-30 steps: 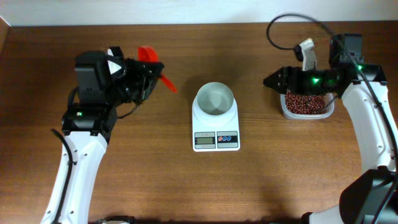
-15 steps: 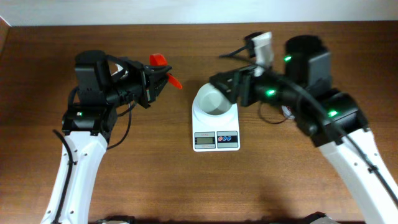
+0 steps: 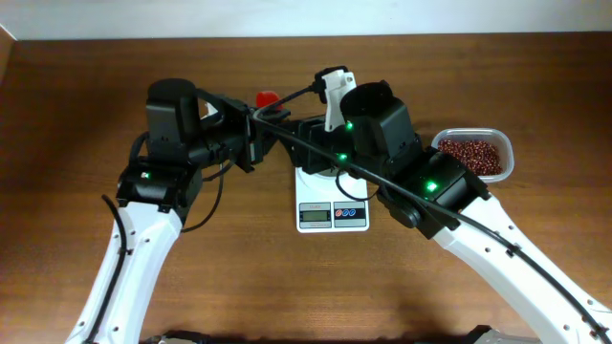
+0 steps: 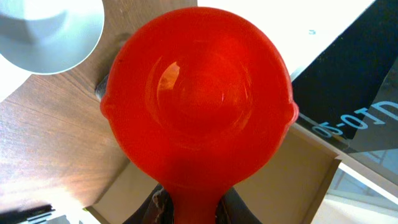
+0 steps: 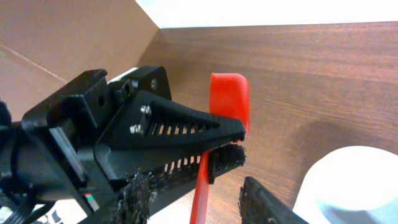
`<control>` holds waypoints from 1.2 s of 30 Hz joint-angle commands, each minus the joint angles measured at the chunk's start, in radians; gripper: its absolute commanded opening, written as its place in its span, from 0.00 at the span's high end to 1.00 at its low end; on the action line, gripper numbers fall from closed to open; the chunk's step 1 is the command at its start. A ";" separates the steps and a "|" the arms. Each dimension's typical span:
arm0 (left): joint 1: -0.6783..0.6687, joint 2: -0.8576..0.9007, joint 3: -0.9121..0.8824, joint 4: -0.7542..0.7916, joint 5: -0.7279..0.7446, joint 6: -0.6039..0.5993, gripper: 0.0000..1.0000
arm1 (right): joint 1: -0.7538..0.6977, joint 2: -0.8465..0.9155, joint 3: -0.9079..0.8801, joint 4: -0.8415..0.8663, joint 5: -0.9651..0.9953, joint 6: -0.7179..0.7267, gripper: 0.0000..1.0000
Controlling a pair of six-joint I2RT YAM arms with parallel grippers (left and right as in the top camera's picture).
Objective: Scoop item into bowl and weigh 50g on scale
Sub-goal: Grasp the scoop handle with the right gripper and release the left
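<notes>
Right fingers (image 5: 266,202), apart, now off tub (image 3: 510,153) of beans (image 3: 470,153), by bowl (image 5: 354,177); left fingers (image 5: 180,127) tight on empty scoop (image 4: 199,93).

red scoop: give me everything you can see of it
The scoop looks like glossy red plastic, with a round cup and a narrow flat handle. No beans show in it. The left end effector is shut on the handle and holds the cup out past its fingertips, near the white bowl. In the right wrist view the handle passes between the open fingers of the right end effector, which have not clamped it.
</notes>
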 commanded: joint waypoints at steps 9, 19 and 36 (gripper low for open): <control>-0.006 -0.013 0.013 0.006 -0.023 -0.042 1.00 | 0.008 0.063 0.005 0.003 0.038 0.031 0.61; -0.014 -0.013 0.013 0.005 -0.023 -0.015 1.00 | 0.005 0.072 0.005 0.025 0.038 0.030 0.92; -0.014 -0.013 0.013 0.002 -0.137 0.318 0.08 | 0.002 0.071 0.096 -0.054 0.053 -0.089 0.96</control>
